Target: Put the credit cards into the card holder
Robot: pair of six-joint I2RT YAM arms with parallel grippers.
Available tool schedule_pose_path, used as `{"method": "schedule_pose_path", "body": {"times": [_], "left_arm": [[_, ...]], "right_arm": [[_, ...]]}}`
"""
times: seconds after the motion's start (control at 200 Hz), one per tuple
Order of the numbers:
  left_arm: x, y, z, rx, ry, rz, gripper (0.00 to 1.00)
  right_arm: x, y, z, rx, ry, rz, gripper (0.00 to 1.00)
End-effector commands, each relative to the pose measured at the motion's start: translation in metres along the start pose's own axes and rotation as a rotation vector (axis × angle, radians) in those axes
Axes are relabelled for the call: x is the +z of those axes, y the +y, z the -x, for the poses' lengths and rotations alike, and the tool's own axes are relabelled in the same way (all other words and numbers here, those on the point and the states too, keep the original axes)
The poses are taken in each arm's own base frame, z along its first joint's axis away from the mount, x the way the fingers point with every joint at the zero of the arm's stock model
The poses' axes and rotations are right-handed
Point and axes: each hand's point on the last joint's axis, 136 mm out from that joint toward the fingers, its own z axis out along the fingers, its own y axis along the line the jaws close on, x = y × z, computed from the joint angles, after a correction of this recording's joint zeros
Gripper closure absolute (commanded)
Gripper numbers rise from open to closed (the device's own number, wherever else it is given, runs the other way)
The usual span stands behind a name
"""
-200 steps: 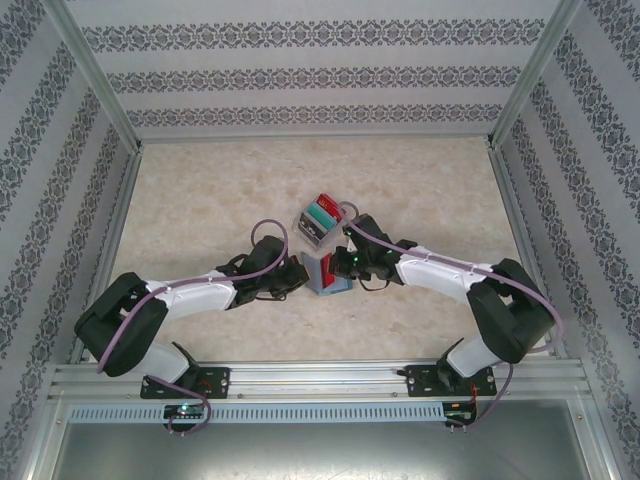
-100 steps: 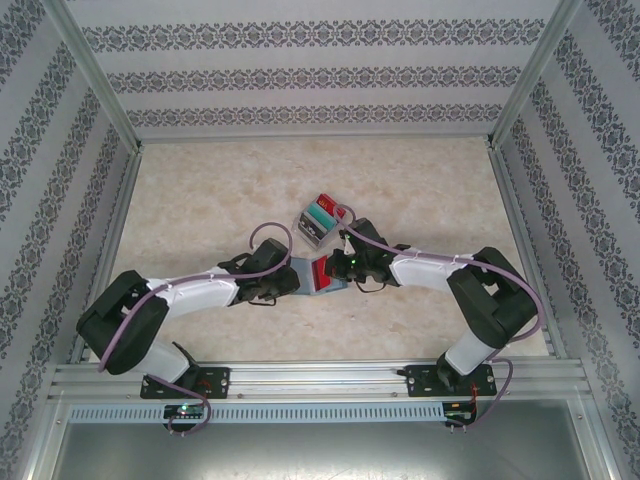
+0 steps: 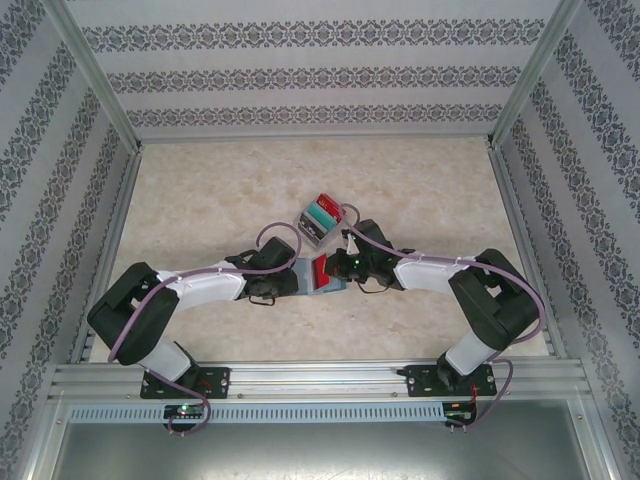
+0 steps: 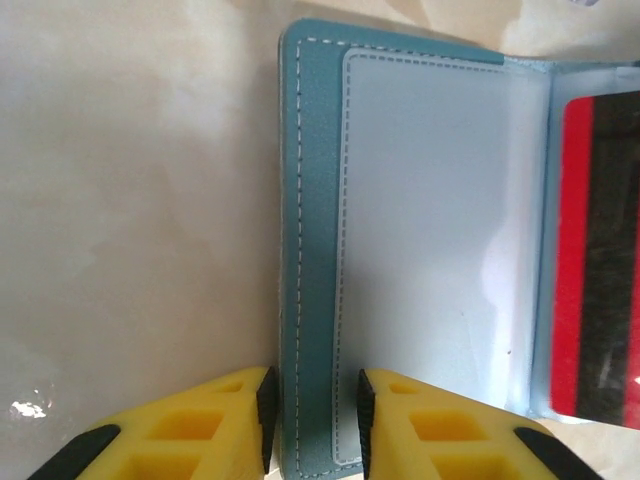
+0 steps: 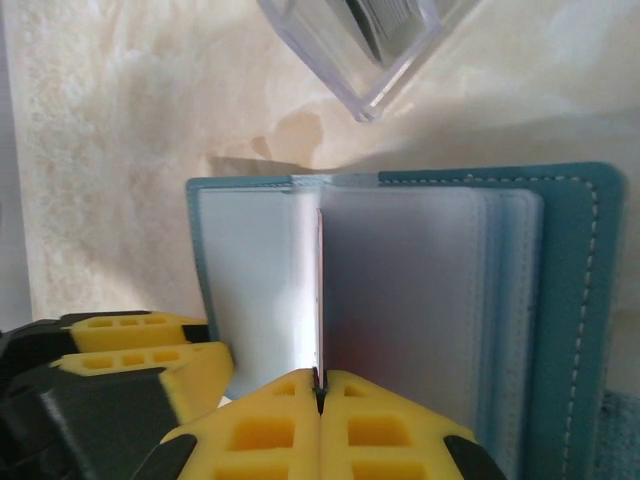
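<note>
left wrist: red card (image 4: pixel 600 255) and card holder (image 4: pixel 430 250) cut off at right edge | right wrist: clear box (image 5: pixel 350 55) cut off at top, contents blurred; card holder's lower edge hidden behind right jaws | top external: boxed cards (image 3: pixel 322 214) too small to count

The table (image 3: pixel 200 200) is a pale beige, marbled surface, edged by metal rails (image 3: pixel 110 240); two things lie directly on it, both near its middle; the card holder (image 3: pixel 322 288), teal-blue with white stitching, lies opened out flat on the tabletop; the clear plastic box (image 3: pixel 312 222) sits just beyond it toward the far side, skewed to it, a narrow strip of bare table between them.
</note>
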Motion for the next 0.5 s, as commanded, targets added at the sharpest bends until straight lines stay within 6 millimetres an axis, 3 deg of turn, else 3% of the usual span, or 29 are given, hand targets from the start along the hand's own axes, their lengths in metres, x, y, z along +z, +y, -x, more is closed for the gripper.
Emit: {"method": "schedule_pose_path", "body": {"times": [0.0,0.4,0.495], "left_arm": [[0.007,0.011,-0.01,0.051,0.042,0.066,0.71],[0.013,0.005,-0.01,0.069,0.066,0.058,0.71],[0.014,0.006,-0.011,0.062,0.065,0.059,0.72]], "right_arm": [[-0.005,0.012,0.005,-0.029,-0.014,0.024,1.0],[0.023,0.011,-0.004,0.014,0.039,0.055,1.0],[0.029,0.002,-0.007,0.028,0.057,0.019,1.0]]}}
